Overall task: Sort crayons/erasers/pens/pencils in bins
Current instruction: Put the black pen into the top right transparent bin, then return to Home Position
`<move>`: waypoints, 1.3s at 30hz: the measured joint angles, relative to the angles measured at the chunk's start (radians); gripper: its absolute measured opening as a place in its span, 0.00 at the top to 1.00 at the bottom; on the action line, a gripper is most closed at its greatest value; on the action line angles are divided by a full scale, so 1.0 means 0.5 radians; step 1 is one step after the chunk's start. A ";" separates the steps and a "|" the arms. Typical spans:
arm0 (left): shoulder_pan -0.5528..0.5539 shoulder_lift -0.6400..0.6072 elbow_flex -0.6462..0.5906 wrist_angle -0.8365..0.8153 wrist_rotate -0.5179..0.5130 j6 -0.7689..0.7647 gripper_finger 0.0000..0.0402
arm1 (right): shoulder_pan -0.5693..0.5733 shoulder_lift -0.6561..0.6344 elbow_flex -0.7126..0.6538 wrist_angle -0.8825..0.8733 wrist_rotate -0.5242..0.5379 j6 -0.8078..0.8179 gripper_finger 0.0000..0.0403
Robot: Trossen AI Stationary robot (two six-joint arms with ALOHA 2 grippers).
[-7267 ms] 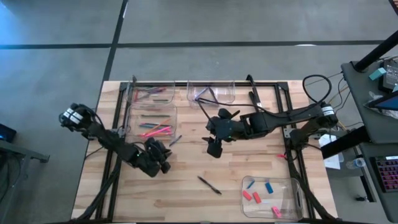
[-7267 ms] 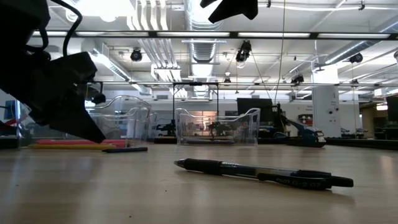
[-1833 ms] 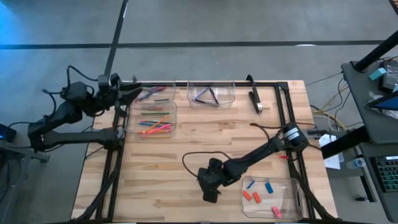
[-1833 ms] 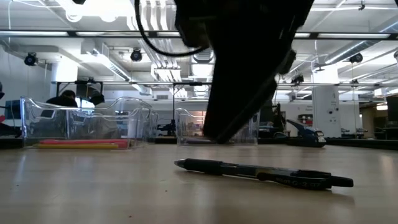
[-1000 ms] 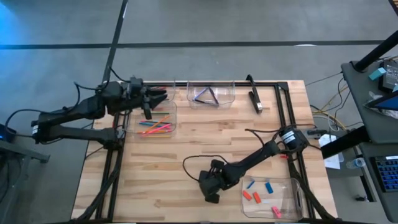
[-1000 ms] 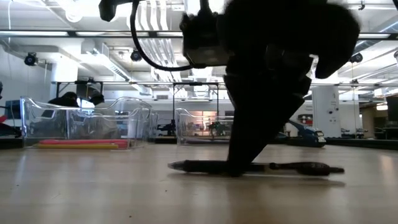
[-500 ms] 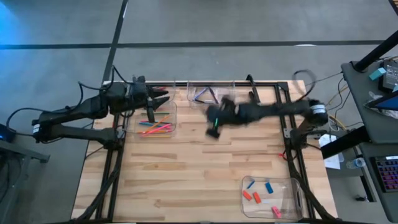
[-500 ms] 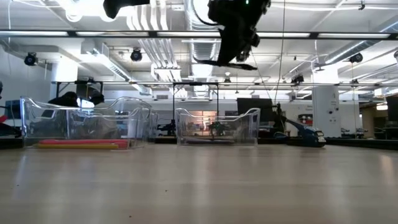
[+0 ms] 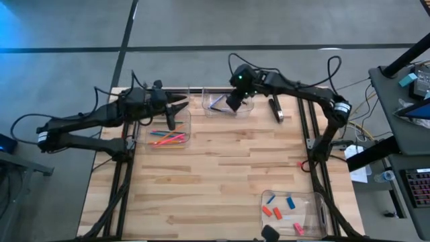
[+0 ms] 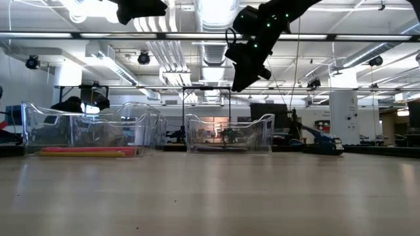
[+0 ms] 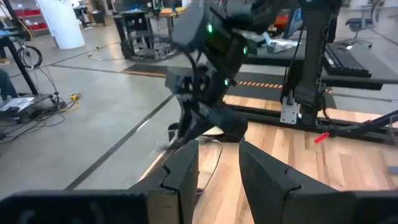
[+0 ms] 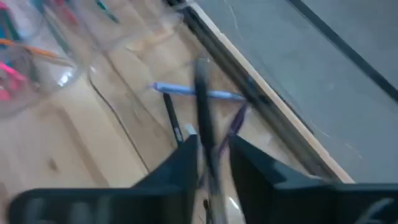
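Observation:
My right gripper (image 9: pixel 234 104) hangs over the far middle bin (image 9: pixel 228 101) and is shut on a black pen (image 12: pixel 204 115). That bin also shows in the low view (image 10: pixel 230 141), with the gripper above it (image 10: pixel 240 82). Blue, black and purple pens (image 12: pixel 196 92) lie in it. My left gripper (image 9: pixel 176 106) is open and empty above the two far-left bins: one with thin sticks (image 9: pixel 164 101), one with pink and orange sticks (image 9: pixel 168 133). Its fingers (image 11: pixel 186 168) point toward my right arm. Blue, pink and red erasers (image 9: pixel 279 208) lie in the near-right bin (image 9: pixel 316 202). My right gripper holds the black pen's shaft (image 12: pixel 208 149) between its two fingers, coming from above and slanting down toward the bin. The pen runs along the fingers and its free end (image 12: pixel 200 68) sticks out past them, clear of the bin. The picture is blurred, so which end it holds cannot be told.
A black tool (image 9: pixel 276 107) lies on the table by the far right rail. Black frame rails (image 9: pixel 306 128) run along the table's left, right and far edges. Bare wood (image 9: pixel 222 175) spreads over the middle and near left.
My right gripper has taken the black pen off the table near the eraser bin, lifted it clear, and carried it fast to the far edge, now above the pen bin. My left gripper has risen well up from low over the table's left side and moved toward the far edge, over the far-left bins.

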 joint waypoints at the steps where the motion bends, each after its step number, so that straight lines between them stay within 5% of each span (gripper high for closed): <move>1: 0.001 0.013 0.000 -0.001 -0.006 0.000 0.75 | -0.018 0.000 0.000 0.015 -0.039 -0.001 0.77; 9: 0.000 0.106 0.009 0.008 -0.005 0.017 0.75 | -0.041 -0.055 0.050 -0.014 -0.111 0.110 0.44; 14: 0.001 0.052 0.107 0.054 -0.004 0.215 0.75 | -0.030 -0.243 0.194 -0.028 -0.559 0.272 0.40; 19: 0.001 -0.062 0.256 0.059 -0.004 0.263 0.75 | 0.086 -0.564 0.231 -0.078 -0.628 0.298 0.46; 26: 0.001 -0.336 0.342 0.033 -0.003 0.104 0.77 | 0.573 -1.116 0.064 -0.127 -0.018 0.195 0.63; 30: 0.000 -0.452 0.292 -0.109 -0.004 0.106 0.89 | 0.853 -1.342 -0.082 -0.117 0.165 0.217 0.77; 35: -0.001 -0.569 0.291 -0.338 -0.002 -0.076 0.98 | 1.084 -1.548 -0.289 -0.132 0.185 0.366 0.94; 39: -0.002 -0.657 0.290 -0.359 0.009 -0.175 1.00 | 1.256 -1.798 -0.443 -0.166 0.176 0.476 0.97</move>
